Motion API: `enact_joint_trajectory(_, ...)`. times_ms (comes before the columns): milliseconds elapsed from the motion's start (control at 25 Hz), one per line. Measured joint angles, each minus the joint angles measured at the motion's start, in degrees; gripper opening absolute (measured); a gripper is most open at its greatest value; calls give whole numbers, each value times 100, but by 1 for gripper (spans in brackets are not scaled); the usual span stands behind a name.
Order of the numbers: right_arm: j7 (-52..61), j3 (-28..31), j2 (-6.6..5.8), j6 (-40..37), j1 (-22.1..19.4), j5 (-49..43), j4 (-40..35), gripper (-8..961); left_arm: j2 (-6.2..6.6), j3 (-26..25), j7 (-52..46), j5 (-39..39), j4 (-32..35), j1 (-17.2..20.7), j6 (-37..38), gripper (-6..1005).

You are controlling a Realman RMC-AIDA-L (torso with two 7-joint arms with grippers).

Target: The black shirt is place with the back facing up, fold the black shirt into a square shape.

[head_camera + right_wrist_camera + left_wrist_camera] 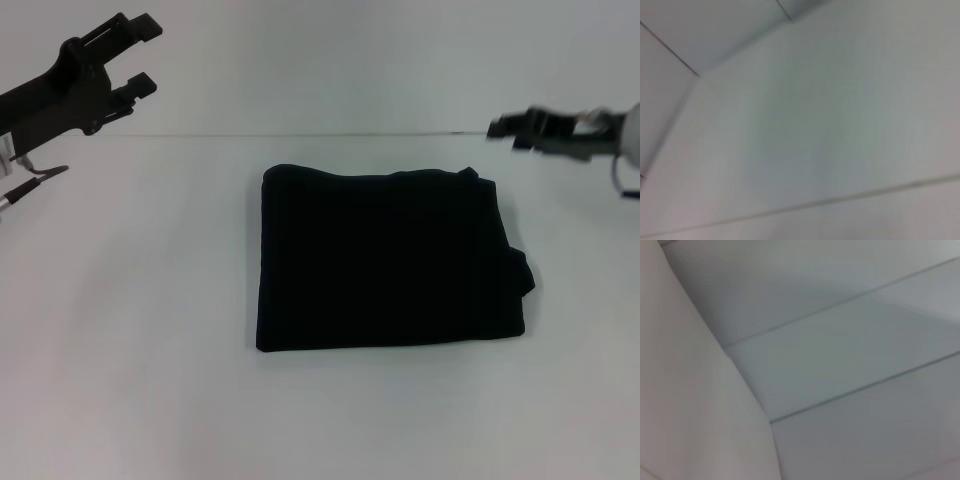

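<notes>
Black cloth T-shirt (385,260) lies folded, nearly square, between my raised pincers: left gripper (135,58) spread empty, right gripper (508,130) unreadable.

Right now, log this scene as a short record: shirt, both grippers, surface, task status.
shirt: the black shirt lies flat, folded into a near-square block, a small bulge of cloth at its right edge
lettering: none showing
left gripper: left gripper raised at far left, fingers apart, holding nothing, clear of the shirt
right gripper: right gripper raised at far right, clear of the shirt
surface: white table
wrist views: only pale surfaces, no shirt
task status: fold looks done
</notes>
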Motion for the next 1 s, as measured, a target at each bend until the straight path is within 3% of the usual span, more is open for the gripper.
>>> enact_joint_trajectory(120,-301,400,9,-678,-281,232,-670,599,101,166,-209,299,17,22,384,884)
enact_joint_trajectory(280,-379,652,-227,-1201,-379,345,-675,622,274,450,-705,1297,78,8,1186,884)
enact_joint_trajectory(400,-369,845,-259,-1384,-435,350,-713,639,308,480,-1011,2052,210,-76,1799,858)
enact_joint_trajectory(600,-356,1168,-278,-1713,-432,358,-750,803,338,569,-1521,2915,124,-190,1852,816)
enact_joint_trajectory(880,-353,1325,-284,-1780,-419,459,-744,871,180,653,-1594,3032,-9,2,1310,733)
enact_joint_trajectory(1000,-351,1403,-293,-1782,-415,490,-746,888,71,1045,-1574,3037,-47,44,961,674)
